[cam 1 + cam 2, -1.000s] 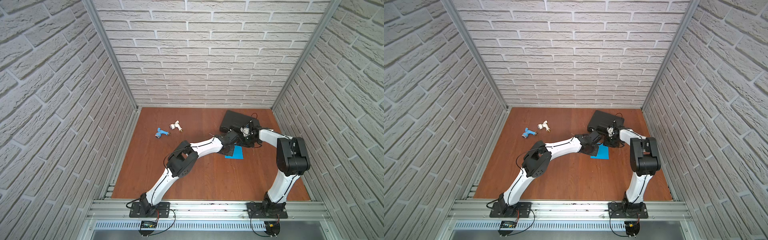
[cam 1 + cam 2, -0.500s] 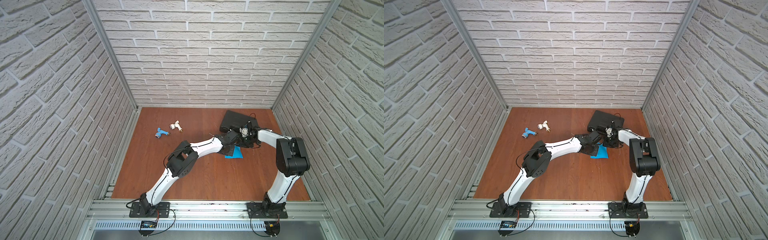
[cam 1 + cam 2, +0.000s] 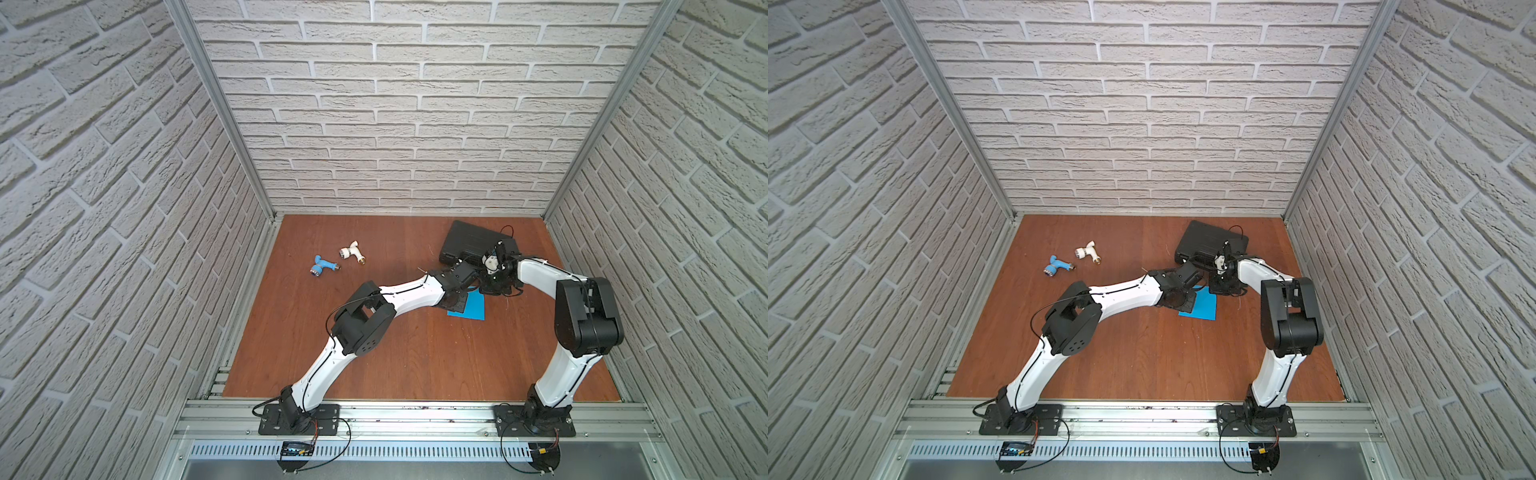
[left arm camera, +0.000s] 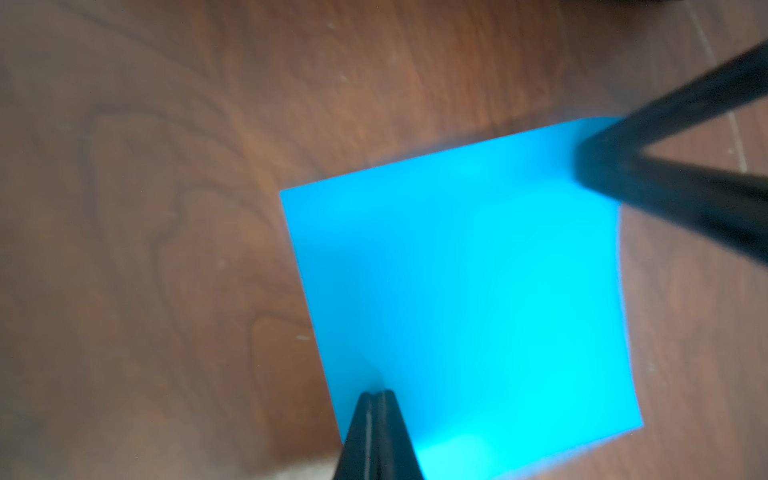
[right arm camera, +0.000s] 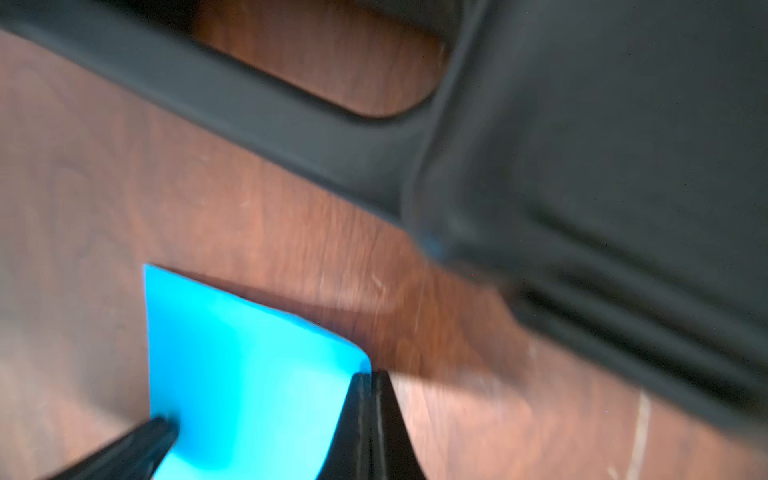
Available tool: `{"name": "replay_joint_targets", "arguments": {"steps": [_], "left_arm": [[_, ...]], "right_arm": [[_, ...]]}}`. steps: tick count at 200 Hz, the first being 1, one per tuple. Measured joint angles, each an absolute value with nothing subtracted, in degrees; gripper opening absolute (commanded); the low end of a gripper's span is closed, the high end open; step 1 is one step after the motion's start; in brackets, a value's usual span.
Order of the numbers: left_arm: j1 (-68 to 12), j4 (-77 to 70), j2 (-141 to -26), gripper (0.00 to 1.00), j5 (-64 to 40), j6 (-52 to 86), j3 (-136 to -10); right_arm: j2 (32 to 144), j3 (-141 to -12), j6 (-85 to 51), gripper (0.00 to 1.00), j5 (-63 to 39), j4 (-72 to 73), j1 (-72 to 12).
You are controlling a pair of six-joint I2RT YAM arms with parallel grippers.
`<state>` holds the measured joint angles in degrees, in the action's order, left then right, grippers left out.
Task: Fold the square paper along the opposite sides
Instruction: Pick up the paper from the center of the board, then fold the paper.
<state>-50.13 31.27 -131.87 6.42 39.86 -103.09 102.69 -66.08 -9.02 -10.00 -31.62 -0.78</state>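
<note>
Pinching one edge of the square paper (image 4: 457, 291) between pressed-together fingers, the left hand (image 4: 376, 399) steadies the blue sheet on the worktop (image 3: 415, 353) near the black case (image 3: 465, 245), while the right hand (image 5: 370, 380) nips a curled corner, likewise closed.

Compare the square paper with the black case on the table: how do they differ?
The square paper is bright blue; the black case is black. The square paper is a thin sheet, the black case a thick box. The square paper is smaller than the black case. Both rest on the wooden table.
</note>
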Motion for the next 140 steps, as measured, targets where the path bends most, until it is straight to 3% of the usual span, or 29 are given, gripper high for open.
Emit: {"name": "replay_joint_targets", "arguments": {"steps": [14,32,44,85,140], "left_arm": [[-49.95,30.96,-128.75,0.25,8.84,37.85,-98.5],[-49.41,30.81,-123.94,0.79,10.96,34.33,-93.56],[-48.71,30.37,-119.92,0.97,11.99,31.73,-91.83],[-45.45,22.87,-100.84,0.98,11.55,21.37,-87.48],[-32.03,2.74,-71.85,0.98,-19.73,15.09,-65.95]], "right_arm": [[98.28,-66.17,-9.02,0.02,-9.91,-33.06,-0.99],[91.59,-66.94,-9.02,0.03,-10.2,-34.65,-1.43],[87.85,-68.25,-9.04,0.03,-10.61,-35.64,-2.04],[81.67,-74.96,-8.27,0.03,-11.64,-42.0,-6.35],[72.93,-94.11,-7.35,0.03,-14.76,-53.54,-16.43]]}}
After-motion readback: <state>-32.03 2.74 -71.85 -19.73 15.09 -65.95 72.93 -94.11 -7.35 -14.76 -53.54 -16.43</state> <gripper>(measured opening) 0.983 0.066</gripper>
